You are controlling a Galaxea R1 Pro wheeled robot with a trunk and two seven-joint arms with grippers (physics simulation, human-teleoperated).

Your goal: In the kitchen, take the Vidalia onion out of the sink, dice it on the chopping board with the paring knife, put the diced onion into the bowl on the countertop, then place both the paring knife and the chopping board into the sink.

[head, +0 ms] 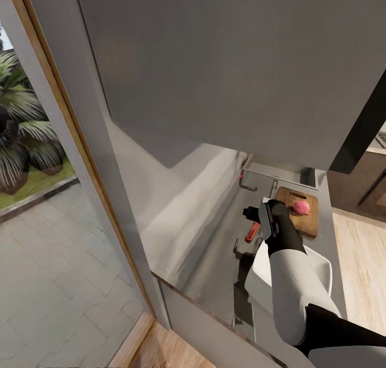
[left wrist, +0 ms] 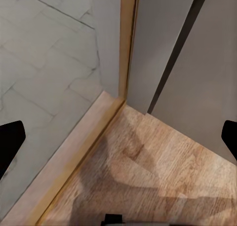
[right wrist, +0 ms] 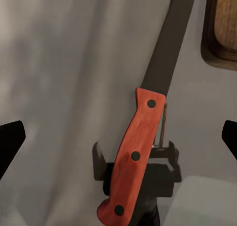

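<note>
This is a home kitchen. A long grey counter (head: 214,250) runs along the wall under a plain wall cabinet (head: 241,62), with a steel sink (head: 262,176) set into it at the far end. On it lie a wooden chopping board (head: 306,222), a red-handled paring knife (head: 252,232) and a white bowl (head: 316,266). The floor is pale wood plank (left wrist: 148,171), and a wood-framed glass door (head: 80,143) opens onto a paved patio (head: 53,261) with palm plants (head: 21,137).

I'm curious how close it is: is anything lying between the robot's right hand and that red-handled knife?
No. In the right wrist view the paring knife lies on bare grey countertop directly below the open right hand, with nothing between them.
</note>
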